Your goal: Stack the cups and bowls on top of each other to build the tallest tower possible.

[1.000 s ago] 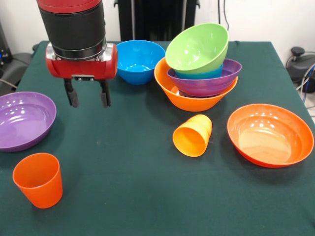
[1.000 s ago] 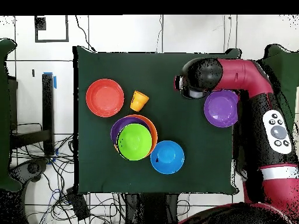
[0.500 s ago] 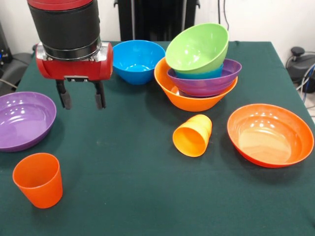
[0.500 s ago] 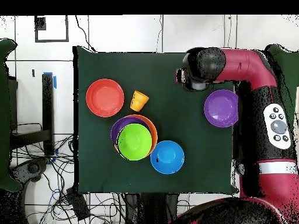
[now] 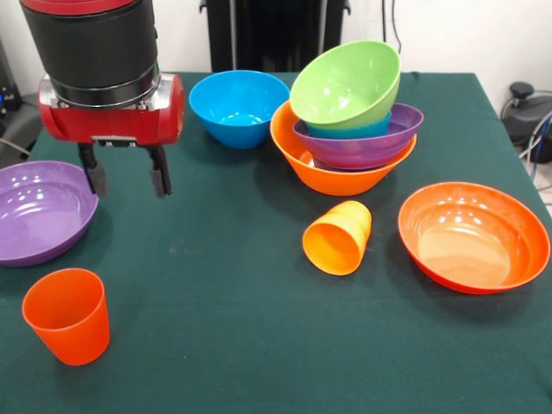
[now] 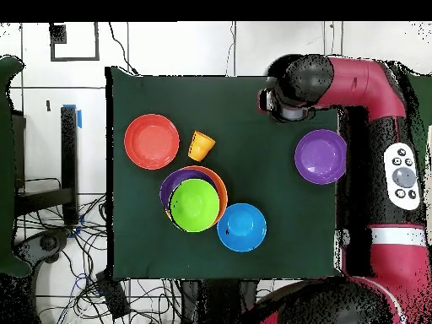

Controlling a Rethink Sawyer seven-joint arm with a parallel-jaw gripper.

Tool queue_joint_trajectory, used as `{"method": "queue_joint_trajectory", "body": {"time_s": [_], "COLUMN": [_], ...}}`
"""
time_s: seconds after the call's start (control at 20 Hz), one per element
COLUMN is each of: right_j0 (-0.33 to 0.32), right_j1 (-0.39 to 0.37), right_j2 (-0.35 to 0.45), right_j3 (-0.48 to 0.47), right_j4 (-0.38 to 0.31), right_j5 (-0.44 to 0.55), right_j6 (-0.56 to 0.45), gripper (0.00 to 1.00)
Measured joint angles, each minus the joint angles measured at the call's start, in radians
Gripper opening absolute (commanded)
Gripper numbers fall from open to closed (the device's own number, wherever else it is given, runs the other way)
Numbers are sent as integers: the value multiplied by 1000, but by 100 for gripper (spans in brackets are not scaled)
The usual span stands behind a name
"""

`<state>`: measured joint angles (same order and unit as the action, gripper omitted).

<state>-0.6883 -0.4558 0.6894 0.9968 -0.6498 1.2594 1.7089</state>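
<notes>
The gripper (image 5: 122, 177) hangs with fingers spread and empty beside the purple bowl (image 5: 39, 211). The red cup (image 5: 67, 316) stands upright nearer the camera, probably the target. It should descend centred, 1 finger inside the rim, then carry it to the tower (image 5: 349, 121).

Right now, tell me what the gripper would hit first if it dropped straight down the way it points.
Probably bare table: the open gripper points down just beside the lone purple bowl. Depth is unclear, so it might clip that bowl's rim.
</notes>
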Motion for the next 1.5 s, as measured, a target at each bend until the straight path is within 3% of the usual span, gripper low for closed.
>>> {"method": "queue_joint_trajectory", "body": {"time_s": [1.5], "right_j0": [89], "right_j1": [226], "right_j2": [52], "right_j3": [-457], "right_j4": [1], "right_j5": [177], "right_j6": [-227], "gripper": [100]}}
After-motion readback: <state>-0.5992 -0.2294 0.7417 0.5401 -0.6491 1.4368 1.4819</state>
